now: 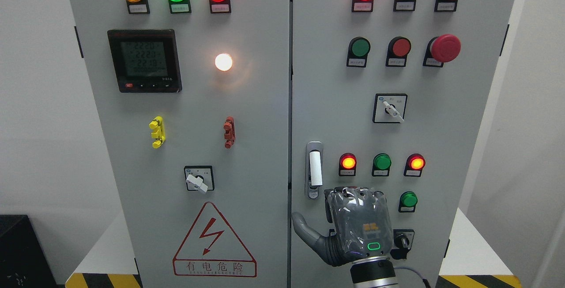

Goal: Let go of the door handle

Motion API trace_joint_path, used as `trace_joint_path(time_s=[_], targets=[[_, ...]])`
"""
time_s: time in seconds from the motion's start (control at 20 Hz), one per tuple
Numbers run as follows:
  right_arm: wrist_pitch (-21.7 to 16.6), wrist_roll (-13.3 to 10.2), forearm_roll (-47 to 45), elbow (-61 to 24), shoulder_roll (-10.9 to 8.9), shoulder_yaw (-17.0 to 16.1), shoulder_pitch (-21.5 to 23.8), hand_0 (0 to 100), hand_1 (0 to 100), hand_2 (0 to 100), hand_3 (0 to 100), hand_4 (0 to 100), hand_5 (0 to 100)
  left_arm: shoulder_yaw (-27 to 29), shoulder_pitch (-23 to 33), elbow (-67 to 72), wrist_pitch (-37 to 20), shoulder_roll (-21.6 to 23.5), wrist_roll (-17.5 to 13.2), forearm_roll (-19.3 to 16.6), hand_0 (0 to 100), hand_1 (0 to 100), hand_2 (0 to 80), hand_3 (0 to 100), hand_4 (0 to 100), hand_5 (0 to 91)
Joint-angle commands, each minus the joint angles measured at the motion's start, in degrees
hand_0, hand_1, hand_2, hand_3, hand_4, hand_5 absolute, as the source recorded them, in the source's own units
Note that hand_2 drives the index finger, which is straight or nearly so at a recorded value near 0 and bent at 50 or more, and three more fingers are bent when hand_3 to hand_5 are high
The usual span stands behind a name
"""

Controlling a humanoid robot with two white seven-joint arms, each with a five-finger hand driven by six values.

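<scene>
The door handle (pixel 314 169) is a grey vertical lever with a white grip and a lock below it, set at the left edge of the right cabinet door (pixel 441 138). My right hand (pixel 340 208) comes up from the bottom edge and sits just below and right of the handle, apart from it. Its back faces me, the thumb (pixel 302 228) is spread out to the left, and the fingers point toward the door and hold nothing. The door looks shut, level with the left door (pixel 247 146).
The right door carries indicator lamps (pixel 348 162), push buttons, a red emergency stop (pixel 445 48) and a rotary switch (pixel 390 108). A second switch (pixel 404 240) is partly hidden behind my hand. The left door has a meter (pixel 145 60), lamps and a warning triangle (pixel 214 244).
</scene>
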Motion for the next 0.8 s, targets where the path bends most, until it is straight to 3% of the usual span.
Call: trace_joint_path(time_s=[0.0,0.75], targets=[[0.7,0.3,-0.1,2.6,0.06,-0.3,-4.0,13,25,90,100,100,95,-1.2,0.0,-1.1,0.0,0.0,0.0,0.0,0,0,2.2,9,1,0.0],[2.3,0.6,-0.1,4.0,0.24,-2.2,-4.9,13,32,90,100,100,95,-1.2,0.0,-1.1,0.0,0.0,0.0,0.0,0,0,2.3,9,1,0.0]])
